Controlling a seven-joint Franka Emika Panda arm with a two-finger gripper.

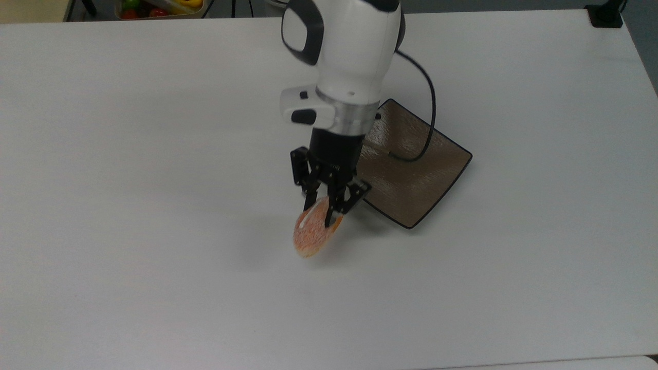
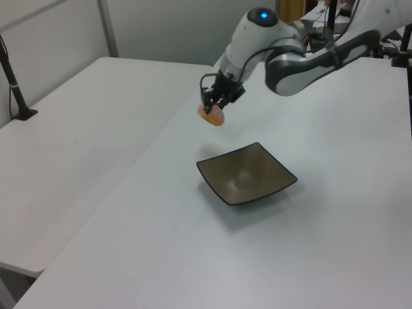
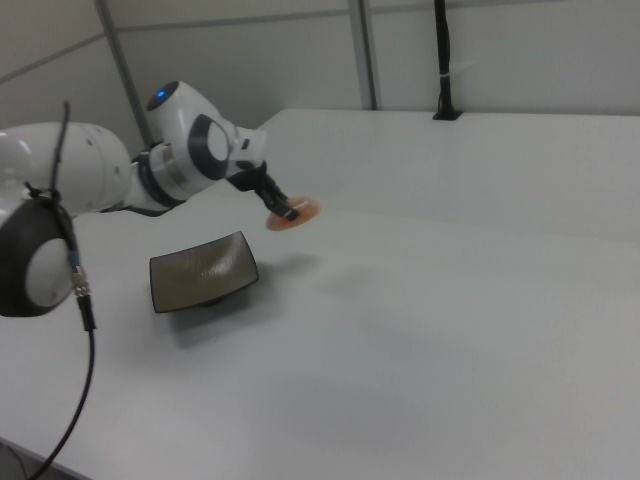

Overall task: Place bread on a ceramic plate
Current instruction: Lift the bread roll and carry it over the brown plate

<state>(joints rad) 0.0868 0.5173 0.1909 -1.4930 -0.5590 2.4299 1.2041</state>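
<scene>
The bread [image 1: 313, 234], a small oval orange-tan roll with a white stripe, hangs in the air above the white table, held at one end by my gripper [image 1: 324, 209], which is shut on it. It also shows as the bread [image 2: 211, 115] and the bread [image 3: 293, 216], clearly off the table with its shadow below. The ceramic plate [image 1: 419, 169], square, glossy and brown, lies on the table to the top view's right of the gripper. In the left view the ceramic plate [image 2: 247, 174] lies lower and nearer than the gripper [image 2: 215, 105]. The gripper [image 3: 286, 211] is to the right view's right of the ceramic plate [image 3: 203, 269].
A black cable [image 1: 429, 121] from the arm hangs over the plate. A container of colourful items [image 1: 157, 7] stands past the table's far edge at the top view's upper left. A black post [image 2: 14, 84] stands on the neighbouring table, with a seam between tables.
</scene>
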